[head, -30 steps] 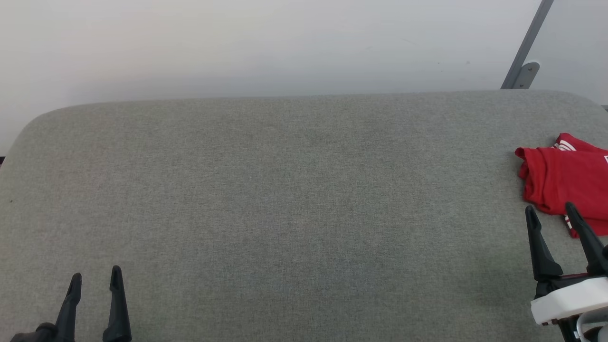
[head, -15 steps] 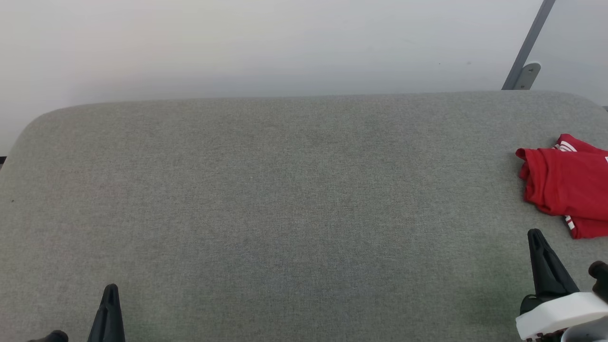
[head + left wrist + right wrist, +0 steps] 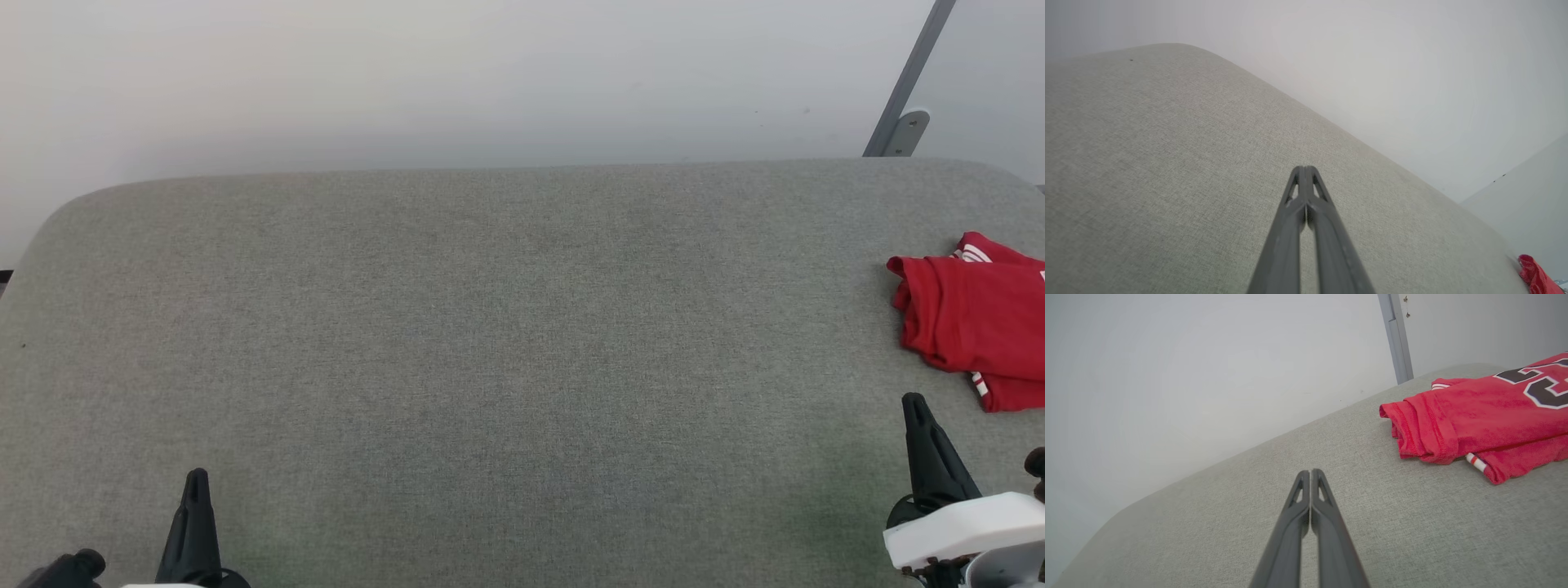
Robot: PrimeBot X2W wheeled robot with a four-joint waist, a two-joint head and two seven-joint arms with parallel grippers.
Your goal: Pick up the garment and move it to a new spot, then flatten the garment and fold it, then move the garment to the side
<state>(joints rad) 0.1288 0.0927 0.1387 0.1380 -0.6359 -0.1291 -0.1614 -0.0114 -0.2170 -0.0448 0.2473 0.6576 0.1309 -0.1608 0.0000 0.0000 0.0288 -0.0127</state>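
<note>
Left gripper (image 3: 1304,169), right gripper (image 3: 1310,472): jaws pressed together, empty, low over near edge of grey table (image 3: 490,327). Garment (image 3: 1474,416) lies folded at table's right side, beyond right gripper, not touched. Judged: move-aside step complete; next calls only for parking arms. Right wrist view reads the black number; head view's frame edge cuts the garment off.

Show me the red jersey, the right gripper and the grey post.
red jersey (image 3: 1457,424), right wrist view, folded top layer.
right gripper (image 3: 1311,472), right wrist view, shut fingertips.
grey post (image 3: 1395,335), right wrist view, mid-shaft.
</note>
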